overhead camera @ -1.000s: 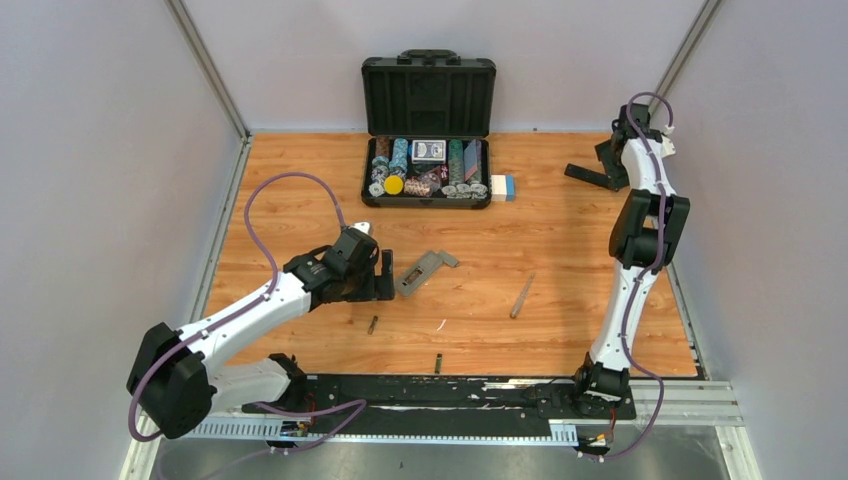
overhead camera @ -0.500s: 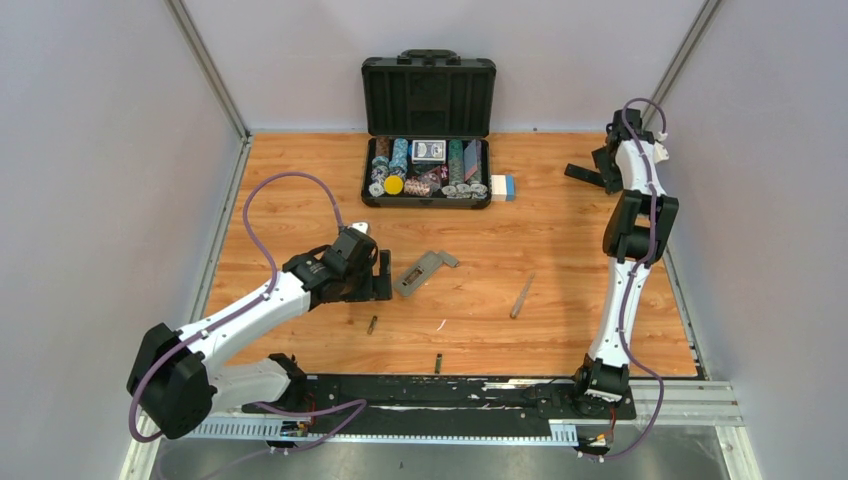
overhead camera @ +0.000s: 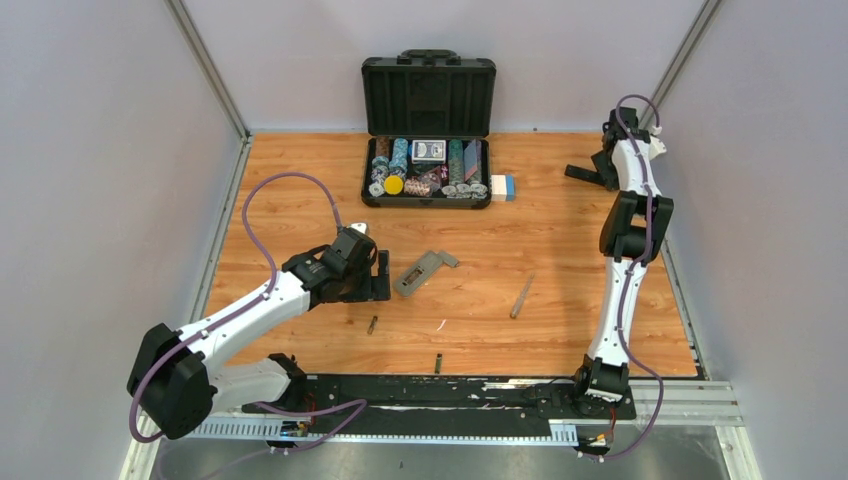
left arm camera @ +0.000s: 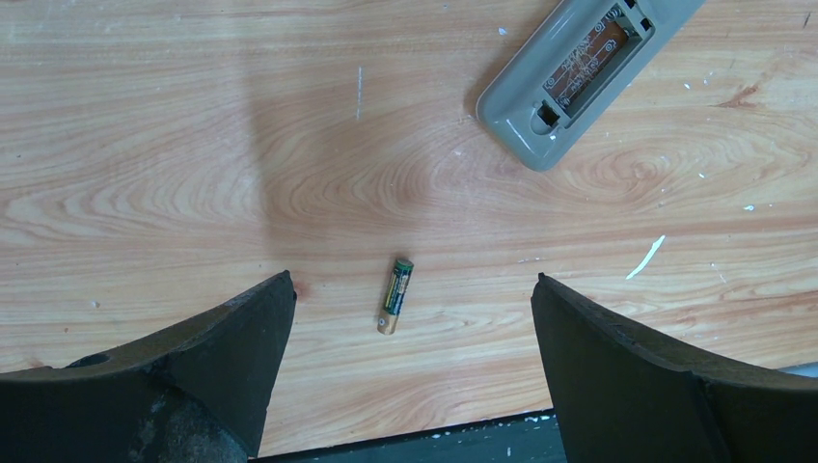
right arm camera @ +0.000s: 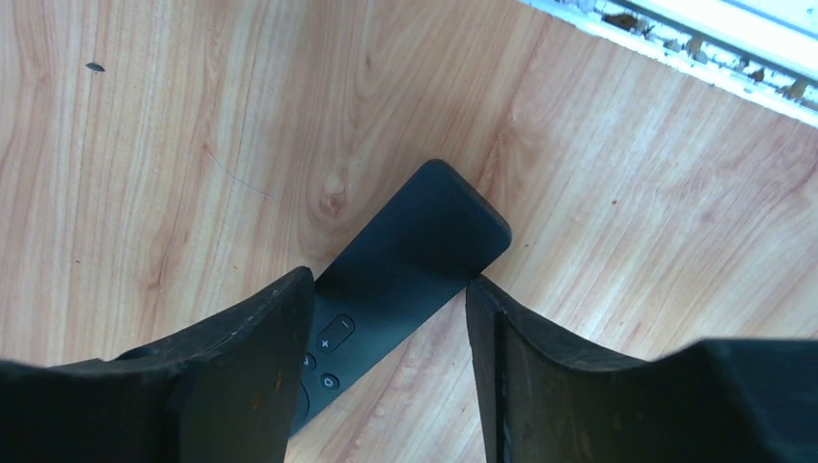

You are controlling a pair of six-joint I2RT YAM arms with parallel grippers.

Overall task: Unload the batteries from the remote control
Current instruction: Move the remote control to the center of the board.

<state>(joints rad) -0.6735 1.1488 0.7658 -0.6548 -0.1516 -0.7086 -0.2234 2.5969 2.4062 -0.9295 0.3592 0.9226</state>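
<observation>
A grey remote control [overhead camera: 418,273] [left arm camera: 579,69] lies face down mid-table with its battery bay uncovered. One of the batteries [left arm camera: 396,294] [overhead camera: 372,325] lies loose on the wood, and another [overhead camera: 438,363] rests near the front rail. My left gripper [left arm camera: 412,282] [overhead camera: 384,274] hangs open above the first battery, touching nothing. At the far right, a black remote [right arm camera: 415,246] [overhead camera: 582,173] lies flat between the fingers of my right gripper [right arm camera: 388,280] [overhead camera: 603,163]. That gripper's right fingertip [right arm camera: 477,289] sits at the remote's edge. I cannot see a firm clamp.
An open black case [overhead camera: 428,95] of poker chips and cards stands at the back centre, with a small white box [overhead camera: 503,187] beside it. A slim grey strip [overhead camera: 522,296] lies right of the grey remote. A small grey cover [overhead camera: 448,260] rests by that remote. The black base rail [overhead camera: 450,392] runs along the front.
My right gripper's jaws have narrowed around the black remote, and the right arm has lowered toward the table. The left arm and the loose batteries have not moved.
</observation>
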